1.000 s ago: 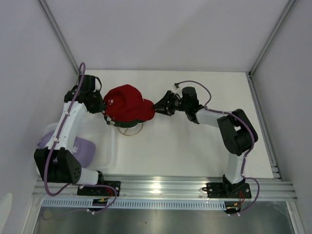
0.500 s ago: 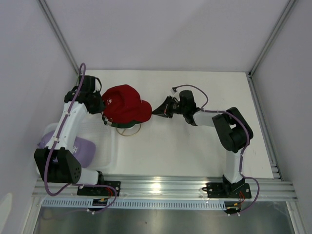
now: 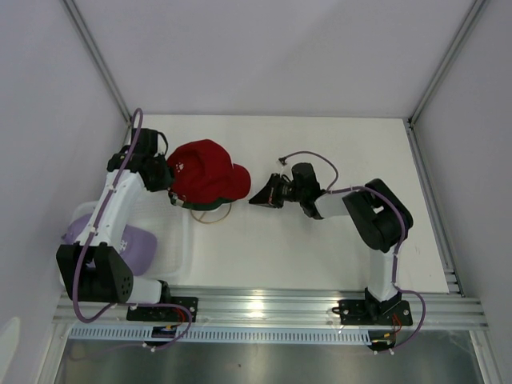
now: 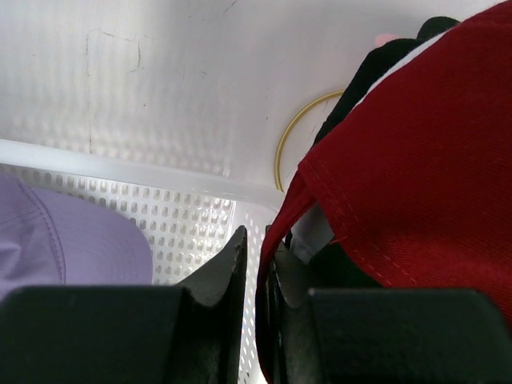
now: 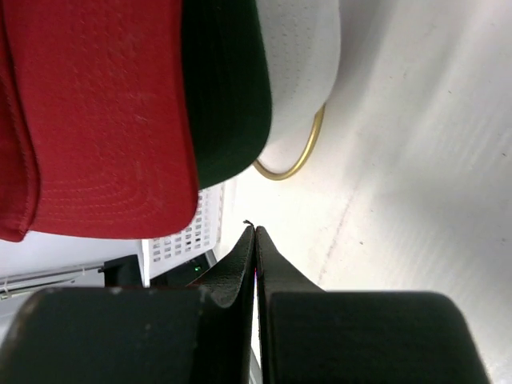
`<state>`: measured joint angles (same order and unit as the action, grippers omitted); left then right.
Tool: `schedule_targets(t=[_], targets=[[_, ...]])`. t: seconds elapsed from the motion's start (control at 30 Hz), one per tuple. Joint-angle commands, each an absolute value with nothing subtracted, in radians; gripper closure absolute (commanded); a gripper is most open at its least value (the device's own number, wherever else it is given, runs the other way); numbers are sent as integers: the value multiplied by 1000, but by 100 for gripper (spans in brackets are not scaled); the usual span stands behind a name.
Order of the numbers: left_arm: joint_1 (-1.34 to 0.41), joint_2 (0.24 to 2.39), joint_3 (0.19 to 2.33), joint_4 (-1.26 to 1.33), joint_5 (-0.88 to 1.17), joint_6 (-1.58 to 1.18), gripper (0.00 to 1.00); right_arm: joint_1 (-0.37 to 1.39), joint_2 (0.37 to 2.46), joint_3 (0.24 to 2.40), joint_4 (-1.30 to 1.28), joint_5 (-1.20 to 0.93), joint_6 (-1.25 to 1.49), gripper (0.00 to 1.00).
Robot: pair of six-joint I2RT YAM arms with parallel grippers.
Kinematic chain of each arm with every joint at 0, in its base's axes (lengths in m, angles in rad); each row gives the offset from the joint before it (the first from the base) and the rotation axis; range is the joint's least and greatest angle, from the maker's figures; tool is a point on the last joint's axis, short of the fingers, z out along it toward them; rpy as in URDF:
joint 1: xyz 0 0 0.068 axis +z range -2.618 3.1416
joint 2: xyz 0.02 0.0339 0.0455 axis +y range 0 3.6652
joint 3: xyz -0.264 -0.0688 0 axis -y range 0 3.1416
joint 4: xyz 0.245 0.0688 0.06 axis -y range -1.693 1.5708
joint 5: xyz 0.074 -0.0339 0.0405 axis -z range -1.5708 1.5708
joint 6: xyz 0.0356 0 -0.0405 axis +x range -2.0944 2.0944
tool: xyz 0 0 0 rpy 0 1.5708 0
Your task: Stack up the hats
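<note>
Stack: red hat (image 3: 206, 170) tops green hat (image 5: 228, 96), white hat (image 5: 300, 72).
Remaining: lavender hat (image 3: 132, 242), in near-left basket (image 3: 180, 256).
Left pincer (image 4: 256, 240): I pinch red hat's rim.
Right pincer (image 5: 254, 232): pressed together, empty.

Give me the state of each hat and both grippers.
red hat, top of the stack
dark green hat, stacked under the red hat
white hat, stacked under the dark green hat
lavender hat, in the white mesh basket, unstacked
left gripper, shut on the red hat's edge
right gripper, shut, empty
</note>
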<state>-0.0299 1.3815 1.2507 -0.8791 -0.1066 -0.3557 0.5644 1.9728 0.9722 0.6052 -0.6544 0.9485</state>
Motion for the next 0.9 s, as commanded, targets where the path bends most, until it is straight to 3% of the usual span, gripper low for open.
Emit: schedule_targets(t=[0.0, 0.07, 0.17, 0.2, 0.3, 0.5, 0.87], targets=[[-29, 1338, 1241, -867, -124, -327, 83, 558, 1919, 951, 701, -635, 925, 100], [-29, 1338, 1244, -867, -123, -327, 83, 551, 1907, 915, 766, -624, 971, 93], [-29, 1338, 1250, -868, -112, -322, 83, 526, 1864, 838, 863, -603, 1026, 67], [-29, 1332, 1249, -867, -109, -322, 83, 520, 1850, 819, 889, -600, 1037, 53], [-29, 1319, 1239, -853, -88, -319, 83, 486, 1815, 758, 1014, -586, 1110, 37], [-29, 1292, 1204, -830, -41, -321, 83, 502, 1862, 784, 1227, -561, 1225, 32], [-29, 1272, 1209, -850, -31, -305, 83, 546, 1970, 838, 1217, -500, 1220, 31]])
